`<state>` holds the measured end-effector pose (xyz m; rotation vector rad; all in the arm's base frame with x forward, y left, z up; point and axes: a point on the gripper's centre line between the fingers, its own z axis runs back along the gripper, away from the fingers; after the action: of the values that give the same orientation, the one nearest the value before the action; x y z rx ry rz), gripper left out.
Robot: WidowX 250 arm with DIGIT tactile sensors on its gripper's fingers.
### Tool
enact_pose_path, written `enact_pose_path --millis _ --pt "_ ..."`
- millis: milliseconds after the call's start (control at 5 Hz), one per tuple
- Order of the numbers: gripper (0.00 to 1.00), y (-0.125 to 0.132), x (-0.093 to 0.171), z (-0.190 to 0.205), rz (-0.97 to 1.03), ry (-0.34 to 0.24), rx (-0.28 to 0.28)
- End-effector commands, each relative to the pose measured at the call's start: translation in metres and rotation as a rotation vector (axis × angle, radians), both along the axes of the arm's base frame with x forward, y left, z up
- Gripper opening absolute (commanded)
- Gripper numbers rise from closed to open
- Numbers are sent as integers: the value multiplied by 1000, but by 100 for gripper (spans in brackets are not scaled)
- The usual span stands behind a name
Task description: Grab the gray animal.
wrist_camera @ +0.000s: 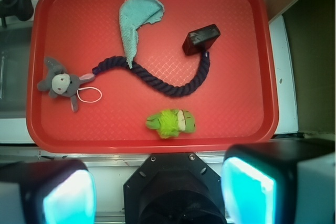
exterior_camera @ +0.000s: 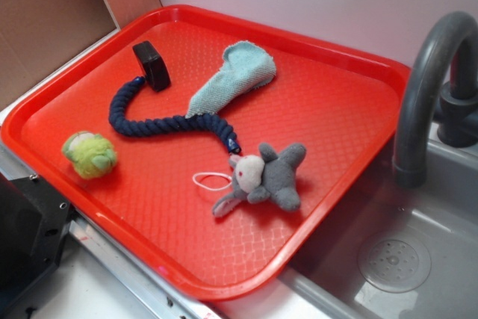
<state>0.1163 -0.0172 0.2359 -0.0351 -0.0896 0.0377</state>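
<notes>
Five things lie on the red tray (exterior_camera: pixel 351 147), among them the gray animal (wrist_camera: pixel 60 83); the gripper (wrist_camera: pixel 157 192) fingers (wrist_camera: pixel 247 192) stand wide, empty.

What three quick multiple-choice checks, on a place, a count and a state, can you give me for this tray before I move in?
1. In the wrist view, the small gray plush animal lies at the red plastic tray's
A. left side
B. centre
C. right side

2. Plush toys on the tray:
A. one
B. two
C. three

3. The gripper is
A. shut on the animal
B. open, clear of the tray
C. shut on the dark blue braided rope

Answers: 1 A, it lies by the left rim. 2 B, the animal and the yellow-green fuzzy toy. 3 B, its fingers stand apart, holding nothing.
</notes>
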Motion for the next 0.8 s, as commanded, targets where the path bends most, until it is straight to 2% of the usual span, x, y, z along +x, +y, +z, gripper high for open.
enact_pose_path --millis 0,200,400,600 --pt "100 0 0 0 0 0 0" --pt "100 -13 20 -6 -229 -75 45" --pt "100 -33 38 -13 -407 -99 80" --pt "100 -65 52 -27 -631 -130 0"
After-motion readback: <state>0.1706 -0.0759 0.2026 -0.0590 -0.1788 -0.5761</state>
